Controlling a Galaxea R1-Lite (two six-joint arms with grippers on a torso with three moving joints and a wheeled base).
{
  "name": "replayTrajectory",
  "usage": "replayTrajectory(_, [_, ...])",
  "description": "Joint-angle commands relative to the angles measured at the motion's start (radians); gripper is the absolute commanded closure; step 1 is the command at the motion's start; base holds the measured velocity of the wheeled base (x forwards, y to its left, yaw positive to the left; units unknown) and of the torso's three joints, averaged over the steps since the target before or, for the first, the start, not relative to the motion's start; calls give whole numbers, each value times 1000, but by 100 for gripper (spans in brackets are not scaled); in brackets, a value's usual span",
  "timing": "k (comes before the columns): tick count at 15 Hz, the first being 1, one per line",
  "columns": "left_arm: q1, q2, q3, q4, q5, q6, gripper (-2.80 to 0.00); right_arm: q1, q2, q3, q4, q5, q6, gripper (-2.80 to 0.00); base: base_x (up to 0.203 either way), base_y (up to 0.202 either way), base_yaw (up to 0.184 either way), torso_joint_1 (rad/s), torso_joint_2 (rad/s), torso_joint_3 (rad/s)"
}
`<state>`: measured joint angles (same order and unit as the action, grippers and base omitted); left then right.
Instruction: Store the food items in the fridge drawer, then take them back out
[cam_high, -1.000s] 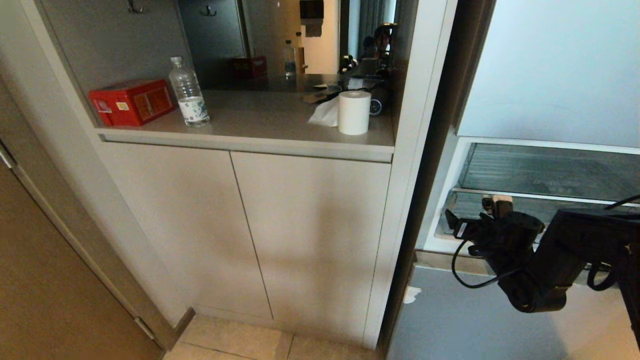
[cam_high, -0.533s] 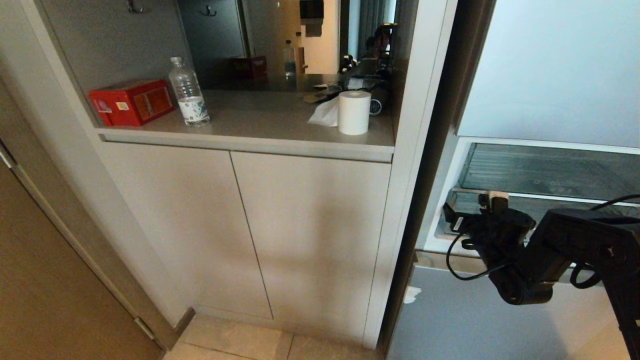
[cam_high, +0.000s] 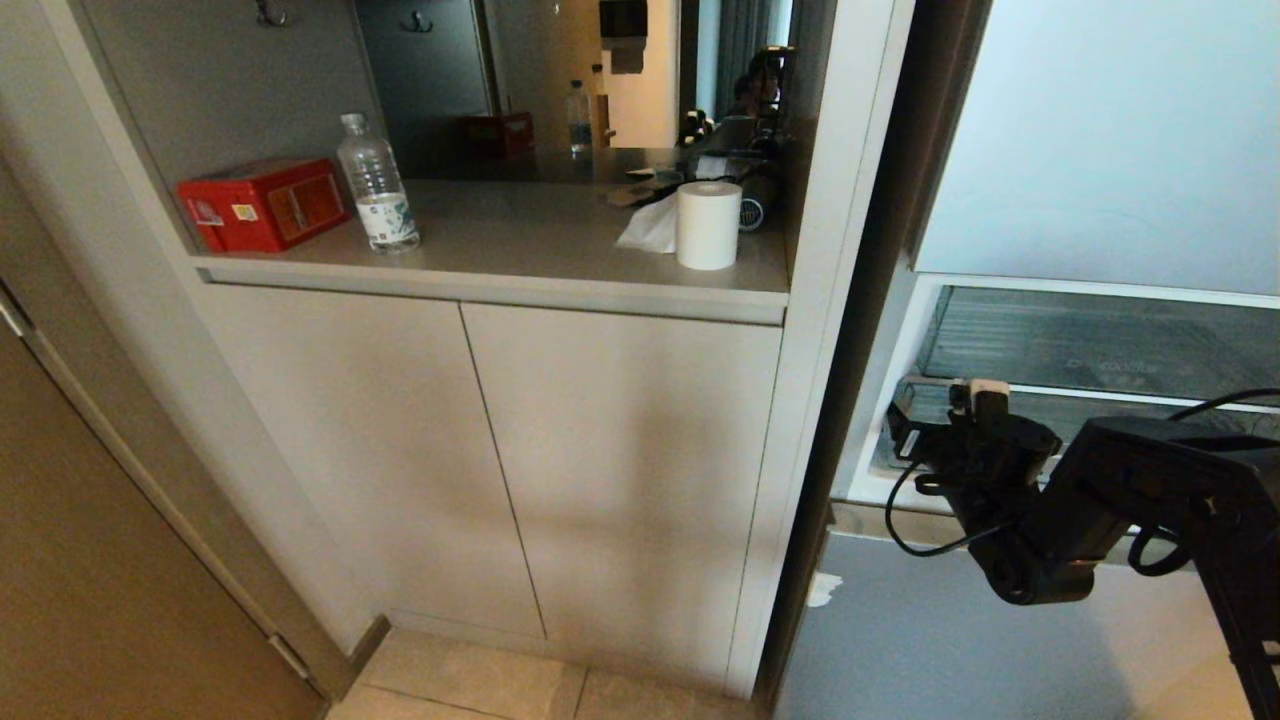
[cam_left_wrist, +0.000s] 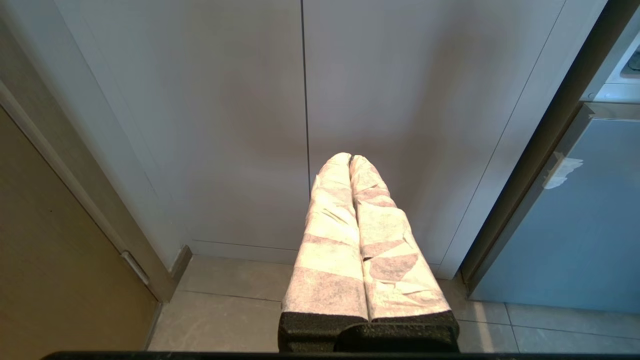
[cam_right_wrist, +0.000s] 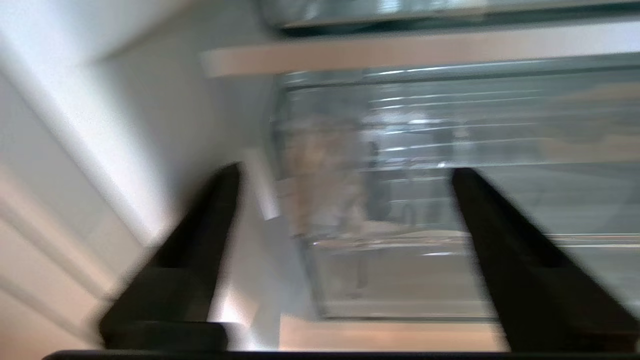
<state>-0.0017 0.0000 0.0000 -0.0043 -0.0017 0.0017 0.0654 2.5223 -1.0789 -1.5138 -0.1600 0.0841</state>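
Right claw (cam_right_wrist: 345, 175) released, empty, at fridge drawer (cam_right_wrist: 450, 200) corner edge; left claw (cam_left_wrist: 350, 159) clenched

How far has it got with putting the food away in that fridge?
Nothing looks done yet: no food shows in any view. In hand: the right gripper, fingers apart and empty, is at the clear fridge drawer. The left gripper is shut by the cupboard doors. Storing and retrieving remain.

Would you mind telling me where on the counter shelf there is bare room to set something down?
The widest free patch on the counter shelf lies between the water bottle and the paper roll. The left end is taken by the red box beside the bottle; behind the roll, a tissue and small items crowd the right rear corner.
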Motion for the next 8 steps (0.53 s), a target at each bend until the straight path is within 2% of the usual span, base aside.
replayTrajectory(1, [0, 0, 2, 0, 0, 0, 0, 17, 4, 0, -9, 0, -1, 0, 0, 0, 0, 0, 0, 0])
replayTrajectory(8, [0, 0, 2, 0, 0, 0, 0, 53, 3, -13, 11, 0, 0, 0, 0, 0, 0, 0, 0, 0])
